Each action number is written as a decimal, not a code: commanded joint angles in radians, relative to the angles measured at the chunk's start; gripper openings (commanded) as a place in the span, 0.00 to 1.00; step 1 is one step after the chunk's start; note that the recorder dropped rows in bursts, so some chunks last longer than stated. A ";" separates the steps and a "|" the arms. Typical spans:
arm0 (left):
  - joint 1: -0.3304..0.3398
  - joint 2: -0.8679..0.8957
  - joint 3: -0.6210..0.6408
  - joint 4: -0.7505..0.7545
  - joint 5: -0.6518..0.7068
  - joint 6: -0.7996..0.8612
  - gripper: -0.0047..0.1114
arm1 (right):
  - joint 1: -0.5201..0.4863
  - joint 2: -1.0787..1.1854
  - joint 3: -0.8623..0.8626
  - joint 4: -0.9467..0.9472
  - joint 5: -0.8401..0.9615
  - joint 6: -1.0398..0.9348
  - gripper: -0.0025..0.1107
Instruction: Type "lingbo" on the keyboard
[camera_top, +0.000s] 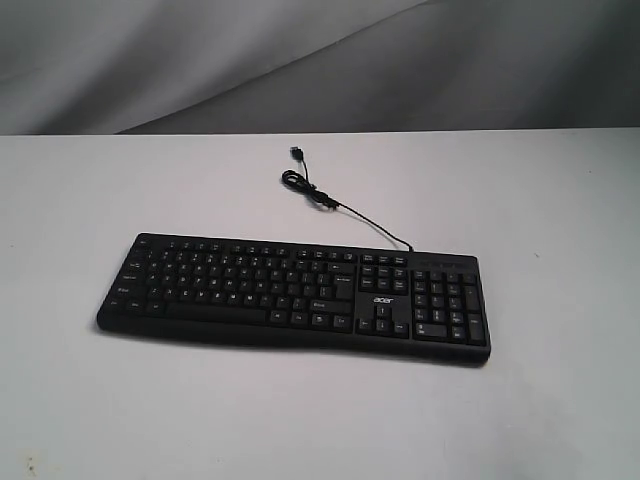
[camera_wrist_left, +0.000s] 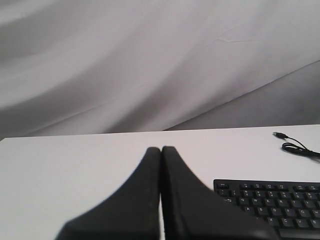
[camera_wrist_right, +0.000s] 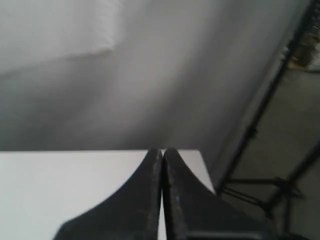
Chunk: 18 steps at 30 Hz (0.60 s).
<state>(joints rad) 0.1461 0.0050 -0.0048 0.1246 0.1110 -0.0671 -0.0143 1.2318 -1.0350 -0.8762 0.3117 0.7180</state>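
Status: looked like pre-approach, no key contact yet.

- Keyboard (camera_top: 295, 290) lay flat on the white table (camera_top: 320, 430), roughly centred, number pad towards the right arm's side. Its cable (camera_top: 350, 212) ran off the far edge and ended in a loose coil, with the plug (camera_top: 298, 152) connected to nothing.
- Neither arm showed in the exterior view, so both were well clear of the keys.
- Left claw (camera_wrist_left: 161, 149): fingers pressed together, nothing between them. It hung above bare table, with one end of the keyboard in its camera's view.
- Right claw (camera_wrist_right: 162, 150): also closed and empty, pointing past the table's edge at the backdrop and a metal stand (camera_wrist_right: 260, 130). Its view showed no keyboard.

My read: first letter "l" was pending. L sits on the home row, towards the right end of the letter block, so the right arm looked the shorter reach, though its camera had no sight of the keys. The next move needs one closed tip brought over L, then a short straight press and lift. Keys are tightly packed, so an off-centre tip would likely catch K or the semicolon key.
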 joint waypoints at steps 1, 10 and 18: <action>-0.007 -0.005 0.005 0.000 -0.010 -0.002 0.04 | 0.068 0.211 -0.187 0.177 0.243 -0.326 0.02; -0.007 -0.005 0.005 0.000 -0.010 -0.002 0.04 | 0.247 0.567 -0.282 1.832 0.310 -2.160 0.02; -0.007 -0.005 0.005 0.000 -0.010 -0.002 0.04 | 0.493 0.794 -0.282 1.975 0.438 -2.392 0.02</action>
<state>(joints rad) 0.1461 0.0050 -0.0048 0.1246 0.1110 -0.0671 0.4356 2.0036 -1.3093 1.0867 0.7777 -1.6544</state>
